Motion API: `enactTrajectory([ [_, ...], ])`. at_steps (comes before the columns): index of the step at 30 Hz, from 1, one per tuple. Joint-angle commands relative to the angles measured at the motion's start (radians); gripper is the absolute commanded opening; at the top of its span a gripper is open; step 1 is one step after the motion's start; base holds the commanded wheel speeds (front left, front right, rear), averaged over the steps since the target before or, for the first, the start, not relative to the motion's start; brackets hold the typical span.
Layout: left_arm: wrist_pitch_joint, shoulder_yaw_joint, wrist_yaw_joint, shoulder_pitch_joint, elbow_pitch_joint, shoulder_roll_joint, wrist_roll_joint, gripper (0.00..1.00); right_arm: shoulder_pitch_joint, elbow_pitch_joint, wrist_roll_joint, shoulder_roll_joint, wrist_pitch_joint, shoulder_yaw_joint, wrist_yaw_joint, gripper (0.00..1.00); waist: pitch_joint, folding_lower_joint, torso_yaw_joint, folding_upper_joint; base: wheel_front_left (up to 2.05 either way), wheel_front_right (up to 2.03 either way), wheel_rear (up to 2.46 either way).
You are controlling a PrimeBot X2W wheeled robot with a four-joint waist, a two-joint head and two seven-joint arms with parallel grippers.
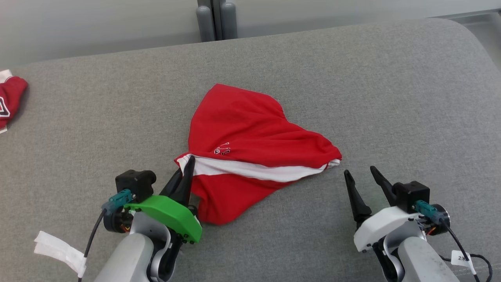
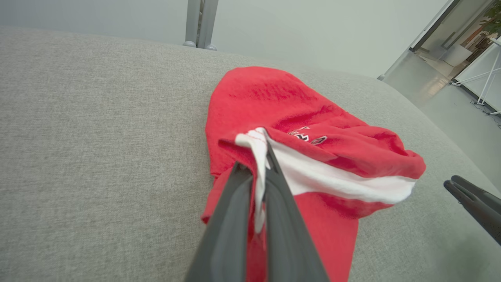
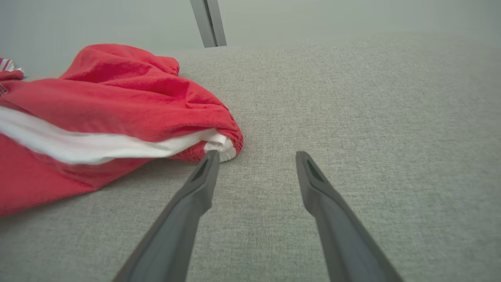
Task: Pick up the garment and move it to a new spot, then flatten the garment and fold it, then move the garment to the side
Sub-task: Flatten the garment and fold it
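Two corners in play on red T-shirt point(image 1: 242, 129), bunched mid-bench point(image 1: 391, 78). Left jaws pinching white-trimmed edge at near-left corner, prob. as anchor for the lift. Right jaws spread wide, tips just beside opposite corner, nothing gripped yet; likely lined up for 2nd hold, for a flat carry. Far left, well apart: other red cloth point(image 1: 9, 98).

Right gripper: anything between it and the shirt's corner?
No. The right wrist view shows only bare grey cushion between the open right gripper and the shirt; one fingertip is nearly at the corner.
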Motion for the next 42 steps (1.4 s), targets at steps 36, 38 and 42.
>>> enactTrajectory([
  [36, -0.145, 0.009, -0.015, 0.017, -0.099, 0.041, 0.007, 0.00, -0.149, 0.103, 0.020, -0.005, -0.001, 0.109, -0.001, 0.00, -0.037, 0.0000, 0.012, -0.0001, 0.00, 0.00, 0.00],
  [38, -0.150, 0.008, -0.019, 0.018, -0.124, 0.051, 0.011, 0.00, -0.144, 0.046, 0.005, -0.005, -0.001, 0.100, -0.001, 0.00, -0.055, 0.0000, 0.005, -0.0001, 0.00, 0.00, 0.00],
  [42, -0.142, 0.007, -0.021, -0.002, -0.193, 0.083, 0.030, 0.00, -0.136, -0.082, -0.031, -0.008, 0.015, 0.092, -0.001, 0.00, -0.093, 0.0000, -0.010, -0.0001, 0.00, 0.00, 0.00],
])
